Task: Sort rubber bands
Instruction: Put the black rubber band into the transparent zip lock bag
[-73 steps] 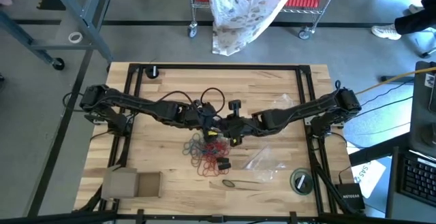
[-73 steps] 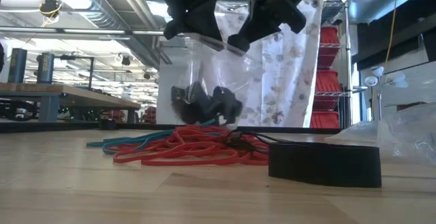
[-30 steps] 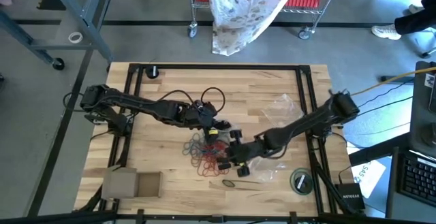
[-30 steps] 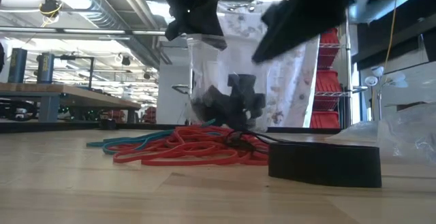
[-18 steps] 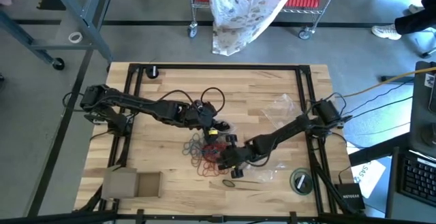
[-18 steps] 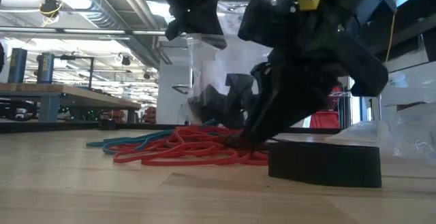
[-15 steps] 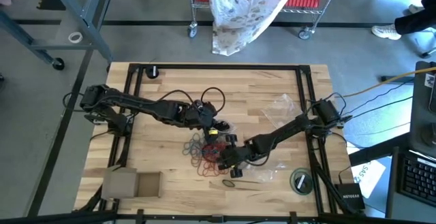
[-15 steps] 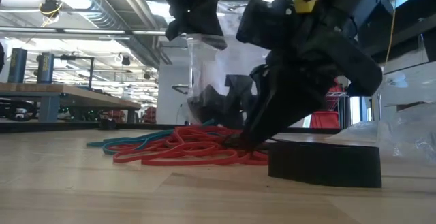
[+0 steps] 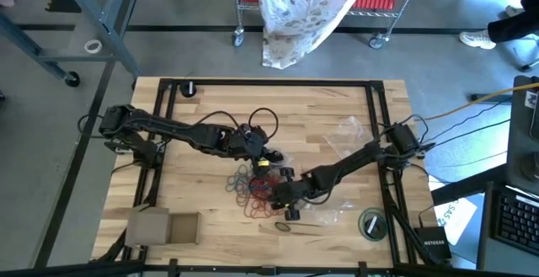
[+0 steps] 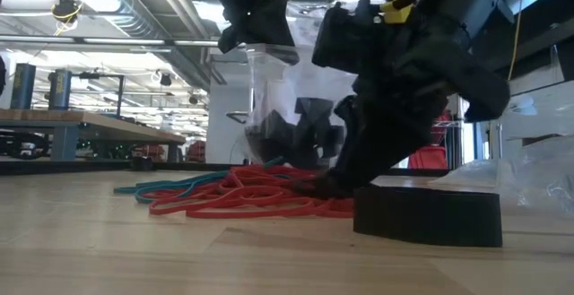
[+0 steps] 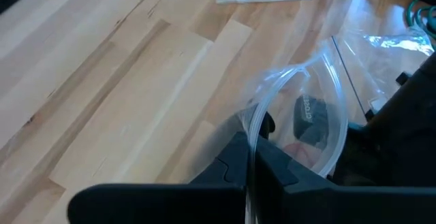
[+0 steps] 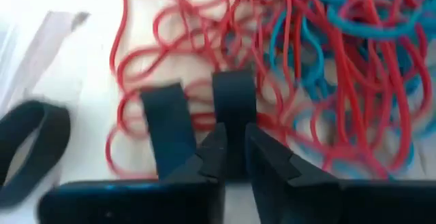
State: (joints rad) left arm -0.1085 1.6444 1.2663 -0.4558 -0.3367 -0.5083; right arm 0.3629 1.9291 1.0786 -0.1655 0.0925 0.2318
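Observation:
The rubber bands (image 9: 253, 191) lie in a tangled pile of red and teal loops mid-table, and in the low view they (image 10: 242, 196) rest flat on the wood. My left gripper (image 9: 263, 154) hangs above the pile's far side, shut on a clear plastic bag (image 10: 287, 116) with dark bands inside. My right gripper (image 9: 280, 199) is down on the pile's right side, slightly open. More black bands lie on the table (image 12: 30, 149), one close to the low camera (image 10: 426, 216). My left gripper (image 11: 248, 149) pinches the bag's open rim (image 11: 255, 125) between its two fingers. The bag hangs below the fingers (image 10: 260, 30), its mouth held open, its bottom just above the pile. My right gripper (image 12: 235, 146) has nothing between its fingertips, slanting down from the table's right.
Empty clear bags lie right of the pile (image 9: 327, 199) and farther back (image 9: 349, 130). A thin dark loop (image 9: 284, 226) and a round green-lidded thing (image 9: 371, 223) sit near the front edge. A cardboard box (image 9: 164, 226) sits at front left, a black roll (image 9: 192, 88) at far left.
My right gripper has come down from beside the hanging bag onto the right side of the pile, moving a little toward the table's left and near edge. My left gripper has kept still with the bag hanging.

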